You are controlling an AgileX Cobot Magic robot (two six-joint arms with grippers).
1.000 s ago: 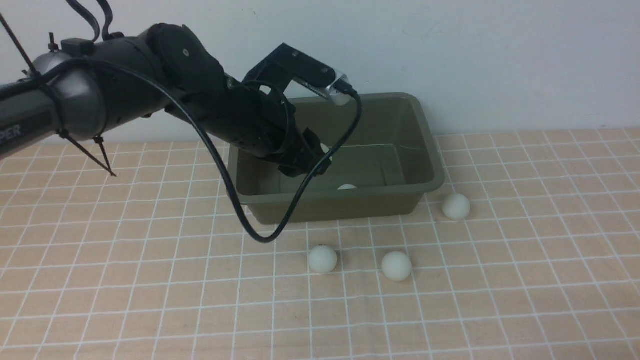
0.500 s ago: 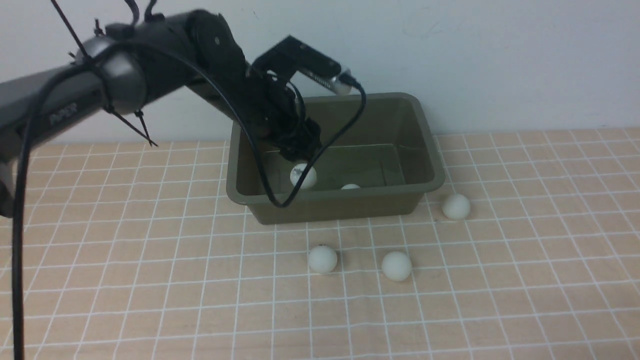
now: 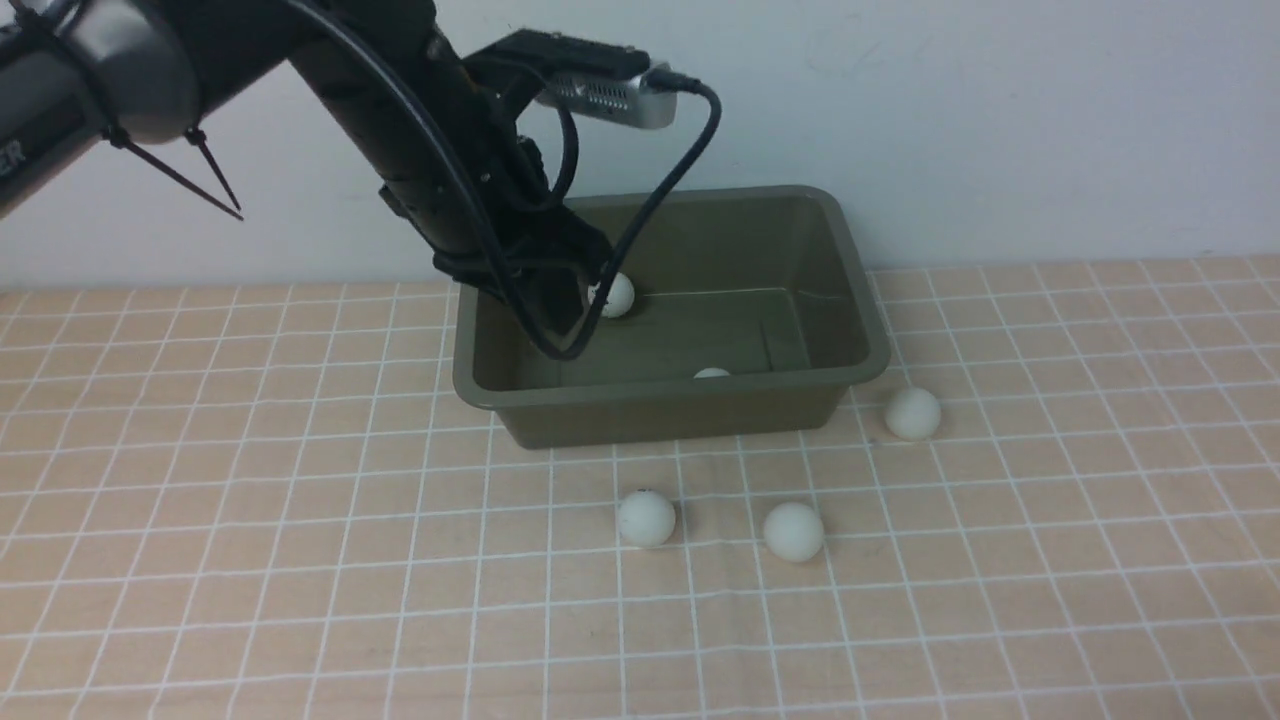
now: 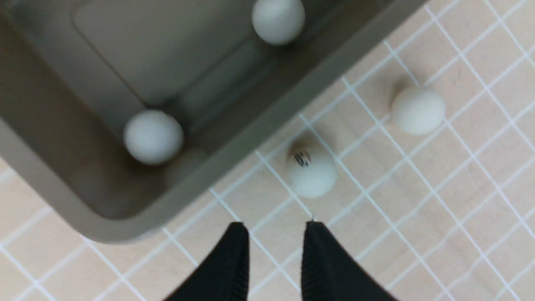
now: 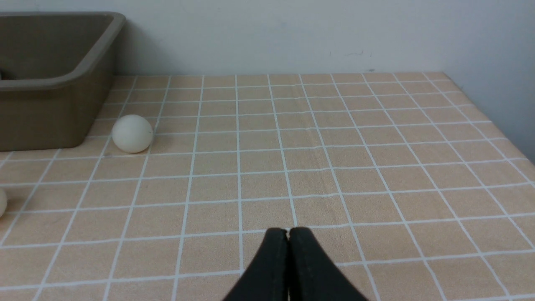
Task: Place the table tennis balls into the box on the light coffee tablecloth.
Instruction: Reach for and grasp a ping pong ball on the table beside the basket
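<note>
In the front view, the left arm (image 3: 450, 150) and its looping cable hide the box's (image 3: 660, 395) far left corner, and the near wall covers the lower part of one ball (image 3: 712, 373). In the right wrist view, the picture's edge cuts off the box and another ball (image 5: 2, 202).

White balls (image 3: 646, 519) sit inside and around the upright olive-green box (image 3: 665, 410), three outside on its near and right sides, on the light peach gridded cloth (image 3: 300, 560).
</note>
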